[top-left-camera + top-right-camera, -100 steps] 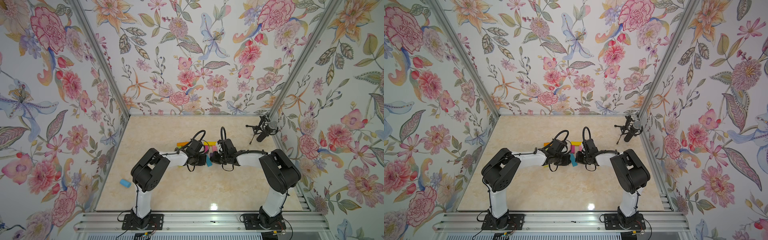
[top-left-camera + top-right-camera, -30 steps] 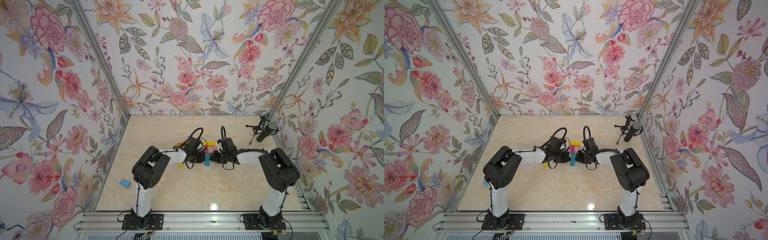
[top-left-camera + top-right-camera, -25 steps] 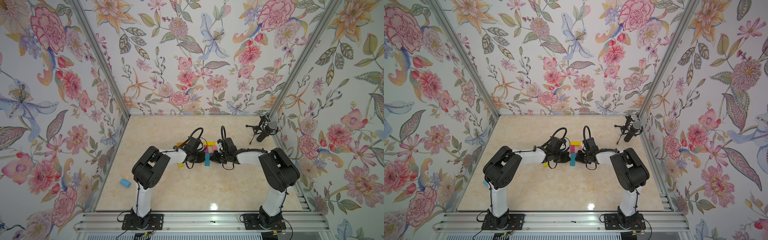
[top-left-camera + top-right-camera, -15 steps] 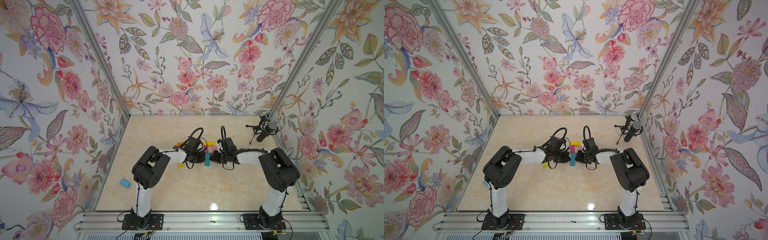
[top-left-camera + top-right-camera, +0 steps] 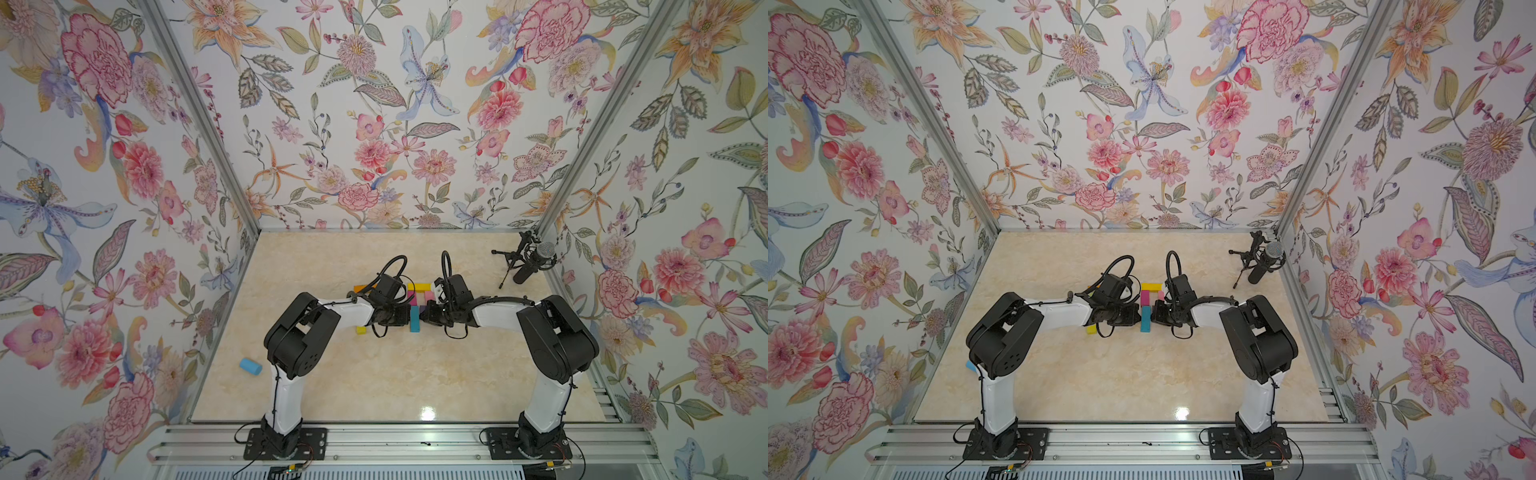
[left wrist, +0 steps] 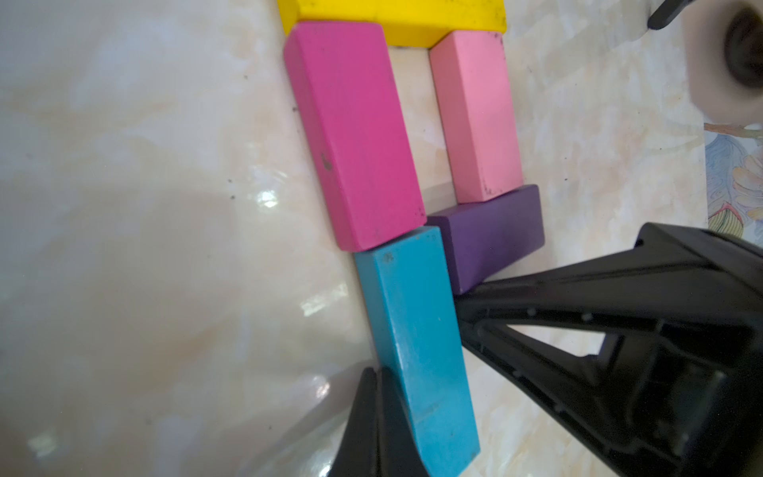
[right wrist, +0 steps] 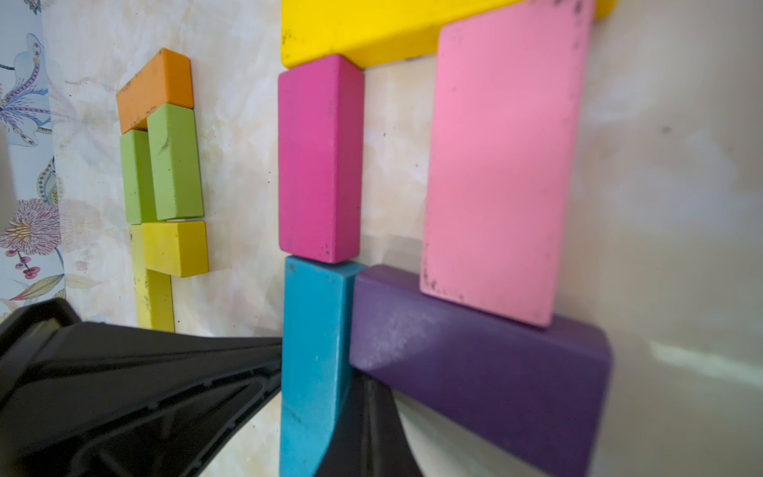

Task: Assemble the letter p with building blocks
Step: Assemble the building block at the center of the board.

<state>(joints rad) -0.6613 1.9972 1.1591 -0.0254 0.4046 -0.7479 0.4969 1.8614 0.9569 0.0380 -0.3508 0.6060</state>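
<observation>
Left wrist view: matte, scuffed rectangular building blocks lie flat on the counter in a P. The teal block runs lengthwise in line with the magenta block. Left gripper and right gripper, both closed, empty, seemingly touch its opposite sides.

Both top views look down from high over the near edge at the whole marbled beige tabletop; both close wrist views share the flat teal rectangular block.
</observation>
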